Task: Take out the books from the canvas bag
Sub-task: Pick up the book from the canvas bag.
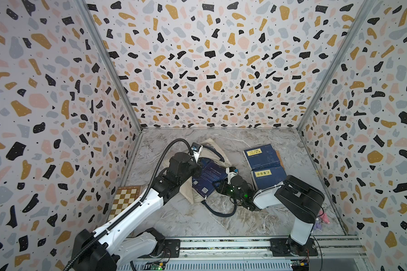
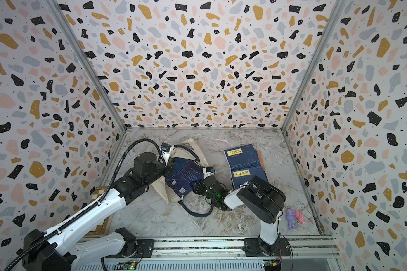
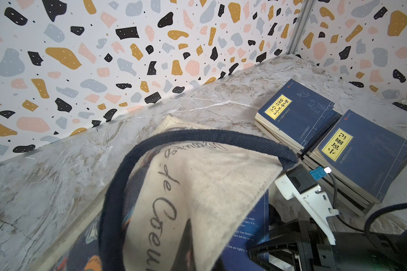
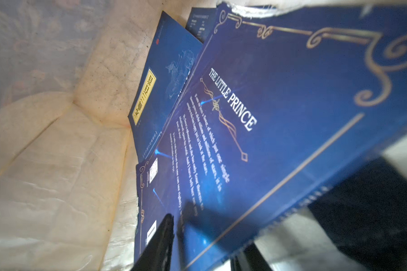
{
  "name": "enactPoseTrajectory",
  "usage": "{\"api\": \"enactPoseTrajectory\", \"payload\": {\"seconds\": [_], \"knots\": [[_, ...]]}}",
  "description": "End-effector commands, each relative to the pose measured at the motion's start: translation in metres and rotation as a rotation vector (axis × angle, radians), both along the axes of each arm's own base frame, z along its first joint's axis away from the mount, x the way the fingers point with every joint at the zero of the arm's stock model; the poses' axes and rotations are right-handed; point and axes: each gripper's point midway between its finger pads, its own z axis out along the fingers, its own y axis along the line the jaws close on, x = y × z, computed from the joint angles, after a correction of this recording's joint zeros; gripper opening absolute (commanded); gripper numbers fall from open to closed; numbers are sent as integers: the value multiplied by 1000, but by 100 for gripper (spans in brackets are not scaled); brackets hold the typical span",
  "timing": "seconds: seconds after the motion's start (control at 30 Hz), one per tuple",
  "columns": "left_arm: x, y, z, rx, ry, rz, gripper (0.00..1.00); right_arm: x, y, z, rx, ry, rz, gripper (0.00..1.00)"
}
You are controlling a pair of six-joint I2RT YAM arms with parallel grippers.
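— Navy books (image 1: 263, 162) are lying stacked on the bench (image 1: 174, 218) in both top views, apart from the canvas bag (image 1: 210, 146); the left hand (image 1: 199, 169) is clamping its cloth.
— Left wrist?
— Bag flap is hanging lifted.
— Right wrist?
— The right hand (image 4: 202, 248) is straddling the Little Prince book (image 4: 268, 117) at the bag's mouth; whether it is clamping, I cannot tell.
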Motion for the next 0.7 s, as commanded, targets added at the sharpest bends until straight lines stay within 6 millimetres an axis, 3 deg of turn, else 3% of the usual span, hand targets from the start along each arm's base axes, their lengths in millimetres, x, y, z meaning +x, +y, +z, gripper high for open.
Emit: {"api": "enactPoseTrajectory", "payload": {"seconds": [0.0, 0.13, 0.4, 0.67], "knots": [[2, -11, 34, -78, -80, -39, 0, 13, 29, 53, 149, -117, 16, 42], [1, -13, 37, -89, -89, -49, 0, 13, 39, 52, 205, -85, 29, 43], [-2, -14, 41, -102, -100, -63, 0, 17, 55, 46, 140, -70, 25, 41], [-1, -12, 42, -100, -106, -51, 0, 15, 46, 43, 122, -51, 3, 7]]}}
